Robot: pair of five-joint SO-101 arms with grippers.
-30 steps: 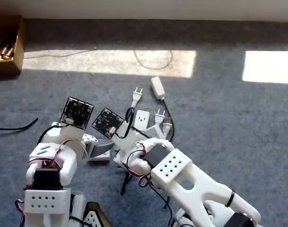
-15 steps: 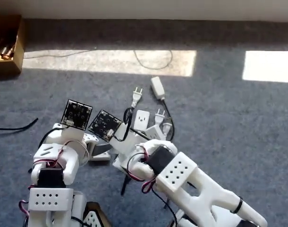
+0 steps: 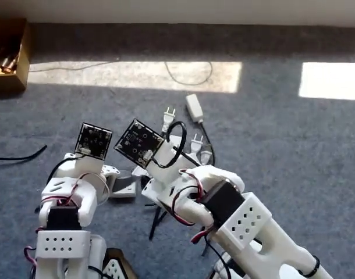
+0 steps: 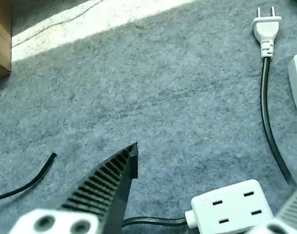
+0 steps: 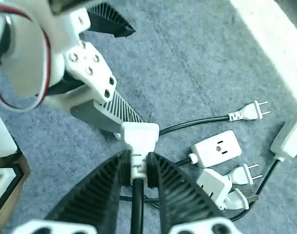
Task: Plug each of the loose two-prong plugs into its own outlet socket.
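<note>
A white corded block (image 5: 139,139) is lifted off the grey carpet (image 3: 282,151). Its face is turned away, so plug or socket cannot be told. The right end effector (image 5: 138,159) is clenched on the block's narrow neck, and the black cord runs back between its fingers. The block's far end sits just beside the lower, grey ribbed finger (image 5: 109,113) of the left end effector (image 5: 139,78), which is spread wide and grasps nothing.

In the left wrist view a four-slot outlet block (image 4: 231,204) lies on the carpet between that end effector's fingers. Whether it is the same block I cannot tell.

Further out, a loose two-prong plug (image 5: 246,113) lies flat with its black cord trailing. A single white socket (image 5: 214,148) rests near it, face up. Two more plugs (image 5: 242,173) crowd together just beside the socket. A white adapter (image 5: 289,139) lies beyond them.

A thin black cable (image 4: 22,180) crosses the carpet well apart, and a wooden box (image 3: 9,55) stands in the far corner.
</note>
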